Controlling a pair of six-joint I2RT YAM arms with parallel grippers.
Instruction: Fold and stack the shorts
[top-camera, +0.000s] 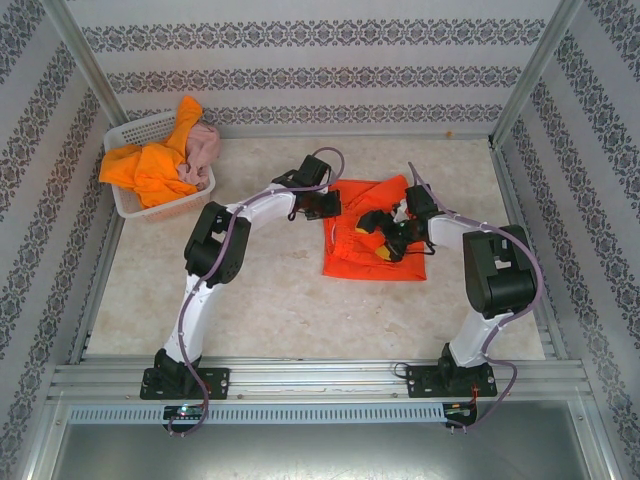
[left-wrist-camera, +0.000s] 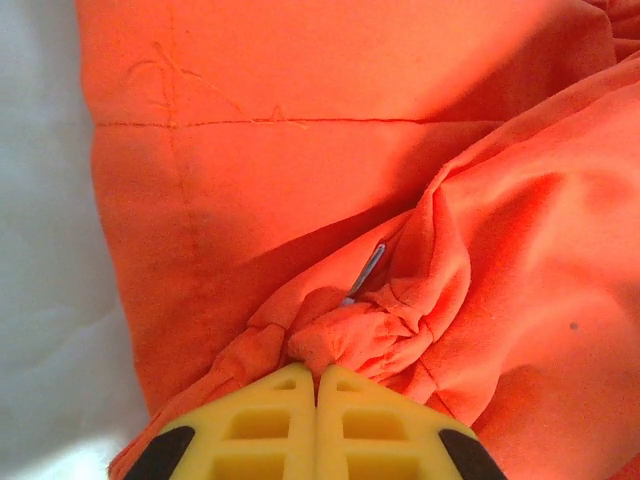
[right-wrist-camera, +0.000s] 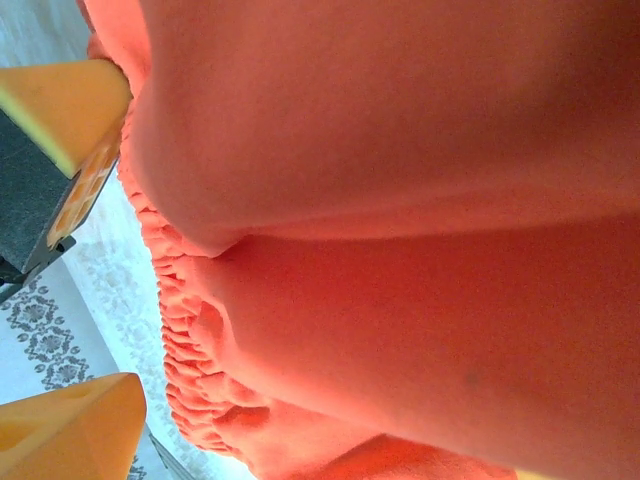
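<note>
Well, a white basket (top-camera: 165, 207) at the far left corner of the table (top-camera: 260, 310) holds the bright orange shorts (top-camera: 150, 170) and pink shorts (top-camera: 205, 148); the red-orange shorts (top-camera: 375, 268) lie mid-table. The 2 arms bend over them: left gripper (left-wrist-camera: 317, 378) pinched tight on a bunched fold, right gripper (right-wrist-camera: 100, 250) spread wide.

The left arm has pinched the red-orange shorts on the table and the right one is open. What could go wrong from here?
1. The left end effector is shut on only a small bunched wad of the red-orange shorts. A pull may slip it free or lift a single layer, wrinkling the fold.
2. The right end effector stands open beside the shorts' gathered elastic edge, with cloth bulging close to its camera. Closing here might miss the edge or grab extra layers.
</note>
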